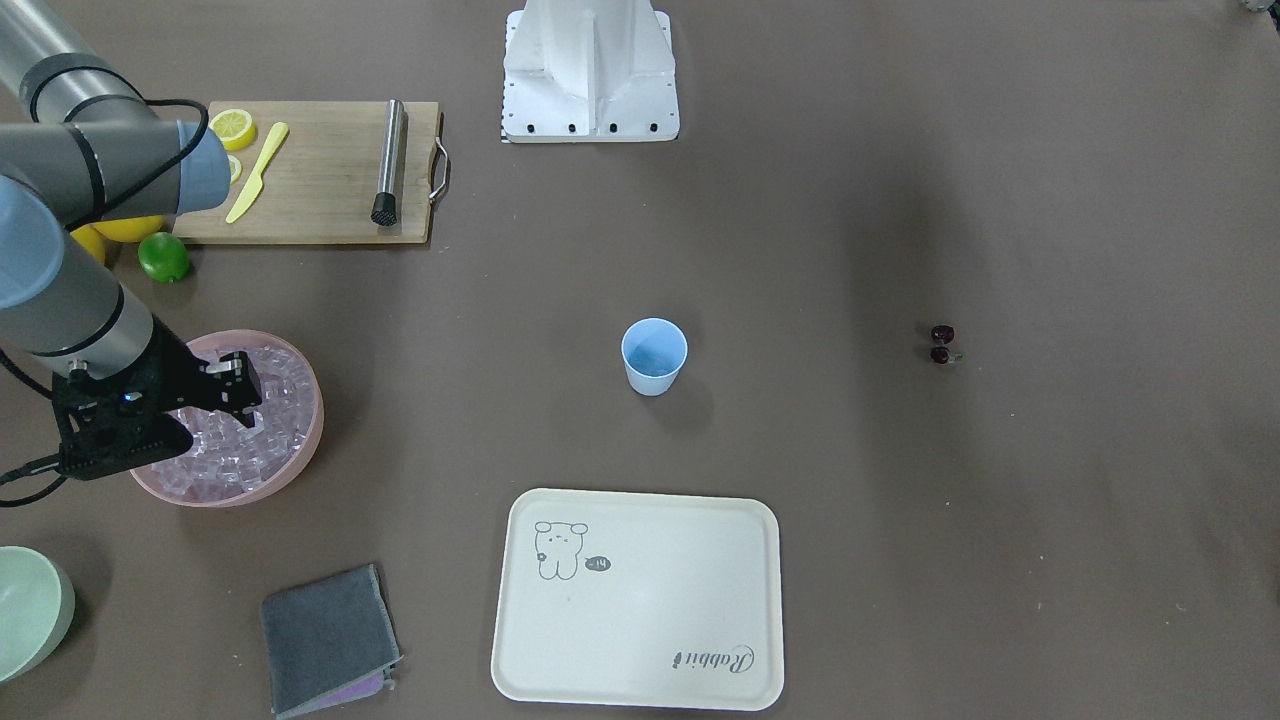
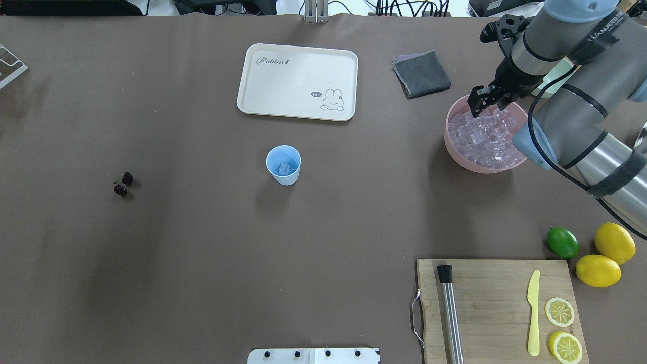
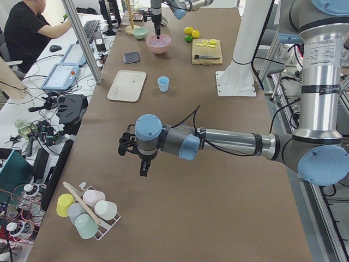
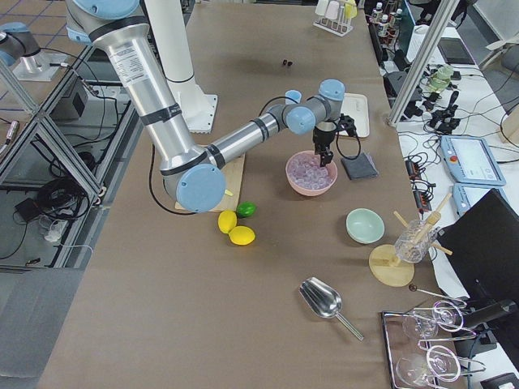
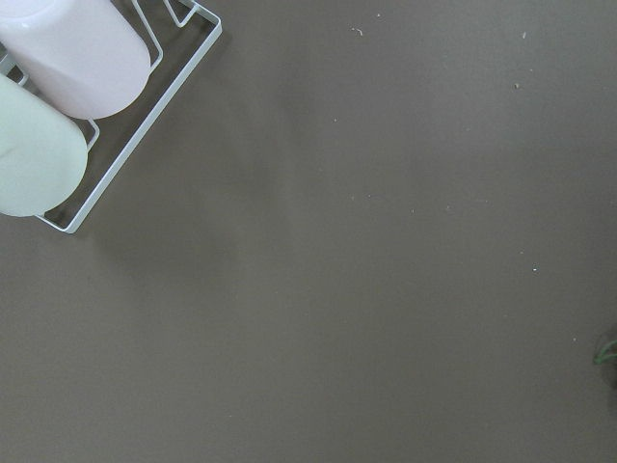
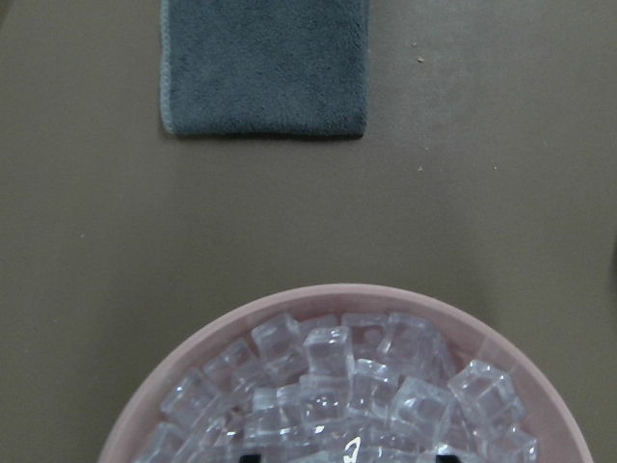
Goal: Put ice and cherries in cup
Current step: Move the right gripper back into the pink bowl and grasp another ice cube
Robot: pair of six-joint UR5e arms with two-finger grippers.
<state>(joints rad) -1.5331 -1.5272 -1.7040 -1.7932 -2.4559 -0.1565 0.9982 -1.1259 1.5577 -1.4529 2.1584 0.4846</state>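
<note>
The light blue cup (image 2: 283, 164) stands upright mid-table and holds one ice cube (image 2: 284, 168); it also shows in the front view (image 1: 654, 355). More ice (image 2: 485, 139) fills the pink bowl (image 2: 450, 136). My right gripper (image 2: 486, 99) hangs open just above this ice (image 6: 337, 376), its fingertips spread at the bottom edge of the right wrist view. The cherries (image 2: 123, 184) lie as a pair on the table far to the left, also seen from the front (image 1: 942, 343). My left gripper (image 3: 124, 146) hovers over bare table near a cup rack; I cannot tell if it is open.
A cream tray (image 2: 297, 81) and a grey cloth (image 2: 421, 73) lie beyond the cup. A cutting board (image 2: 495, 303) with muddler, yellow knife and lemon slices, a lime (image 2: 562, 242) and two lemons are at the near right. A pale green bowl (image 1: 25, 610) stands behind the pink bowl.
</note>
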